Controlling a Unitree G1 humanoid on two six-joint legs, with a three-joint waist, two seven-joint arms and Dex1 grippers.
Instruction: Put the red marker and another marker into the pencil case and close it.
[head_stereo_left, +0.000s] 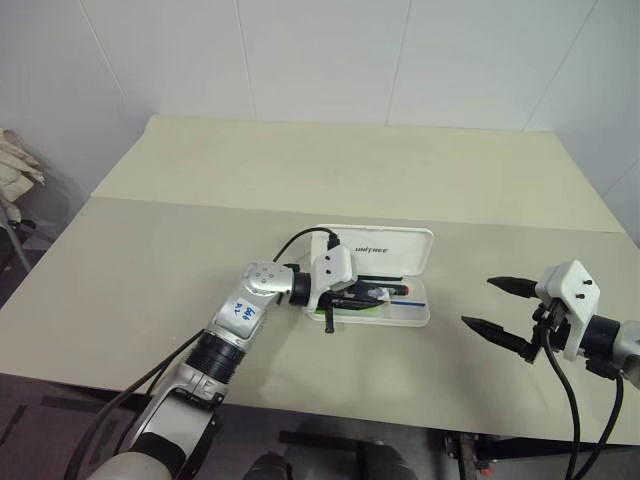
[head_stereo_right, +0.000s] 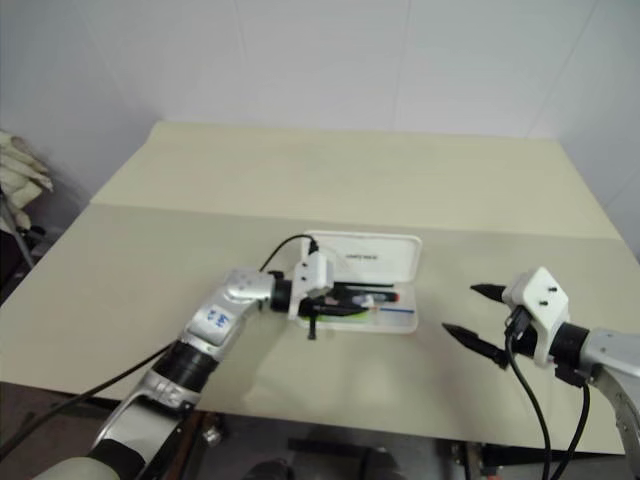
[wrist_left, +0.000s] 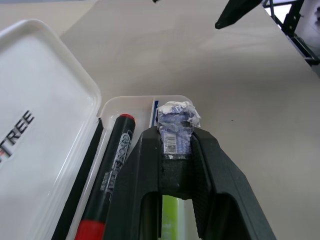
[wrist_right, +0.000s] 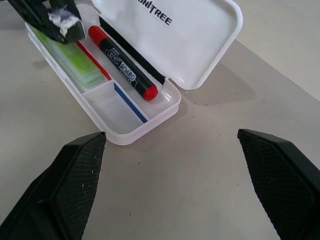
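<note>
Holding left pincer (wrist_left: 176, 150) over open pencil case (head_stereo_left: 415, 317), I see its fingers nearly closed, clamped on eraser, whose paper-wrapped end sticks out past fingertips. Eraser sits low over case's front compartment; cannot tell if it touches tray. Red marker (wrist_right: 123, 63) lies inside case, just beside lid hinge. Lid (head_stereo_left: 400, 252) lies back flat. Case sits mid-bench, toward near edge. Right pincer (head_stereo_left: 505, 308) spread wide, empty, above bench well right of case.
</note>
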